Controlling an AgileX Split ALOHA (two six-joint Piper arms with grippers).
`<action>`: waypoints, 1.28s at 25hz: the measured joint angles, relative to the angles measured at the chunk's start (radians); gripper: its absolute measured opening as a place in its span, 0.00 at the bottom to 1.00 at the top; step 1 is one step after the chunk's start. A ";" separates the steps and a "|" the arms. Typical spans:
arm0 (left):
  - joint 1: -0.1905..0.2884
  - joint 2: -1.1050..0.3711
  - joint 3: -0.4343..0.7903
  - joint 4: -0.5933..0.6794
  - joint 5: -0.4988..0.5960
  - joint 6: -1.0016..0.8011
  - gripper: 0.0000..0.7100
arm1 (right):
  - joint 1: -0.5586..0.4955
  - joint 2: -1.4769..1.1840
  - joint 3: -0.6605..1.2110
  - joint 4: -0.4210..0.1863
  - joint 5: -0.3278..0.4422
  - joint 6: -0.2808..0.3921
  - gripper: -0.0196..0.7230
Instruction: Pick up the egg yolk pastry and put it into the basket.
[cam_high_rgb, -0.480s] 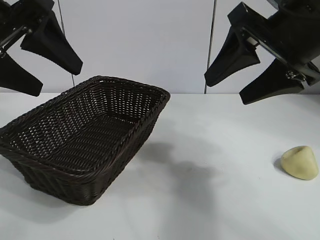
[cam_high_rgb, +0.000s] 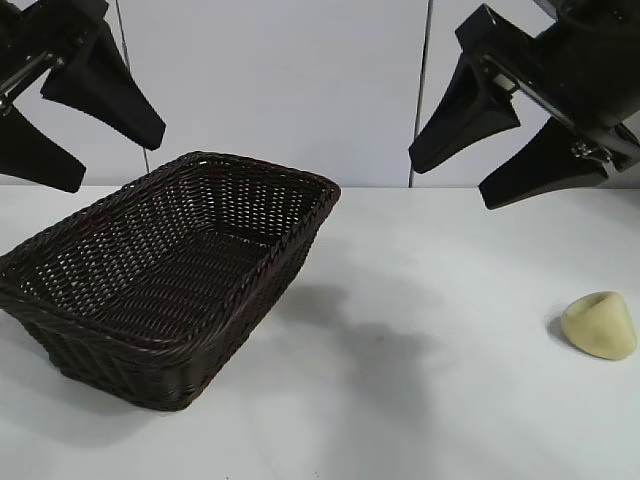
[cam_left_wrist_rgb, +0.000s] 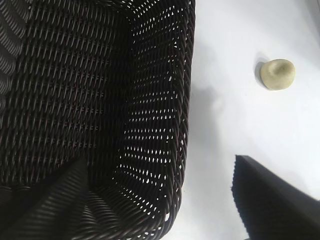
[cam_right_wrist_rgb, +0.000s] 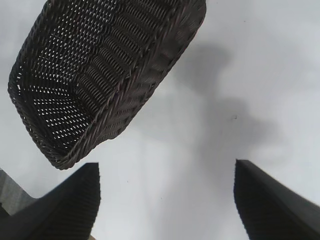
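The pale yellow egg yolk pastry (cam_high_rgb: 600, 325) lies on the white table at the far right; the left wrist view shows the pastry (cam_left_wrist_rgb: 278, 74) beyond the basket's side. The dark woven basket (cam_high_rgb: 120, 310) stands empty at the left, its rim (cam_left_wrist_rgb: 186, 90) and wall (cam_right_wrist_rgb: 145, 80) showing in both wrist views. My right gripper (cam_high_rgb: 450, 178) hangs open high above the table, up and left of the pastry, nothing between its fingers (cam_right_wrist_rgb: 270, 200). My left gripper (cam_high_rgb: 120, 165) hangs open above the basket's left part, also empty.
A white table (cam_high_rgb: 420, 400) carries everything, with a pale wall behind it. Shadows of the arms fall on the table between basket and pastry.
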 joint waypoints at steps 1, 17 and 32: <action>0.000 0.000 0.000 0.000 0.000 0.000 0.81 | 0.000 0.000 0.000 0.000 0.000 0.000 0.75; 0.000 0.000 0.000 0.000 0.000 0.000 0.81 | 0.000 0.000 0.000 0.000 0.003 0.000 0.75; 0.000 0.000 -0.003 0.012 0.042 -0.226 0.81 | 0.000 0.000 0.000 0.000 0.003 0.002 0.75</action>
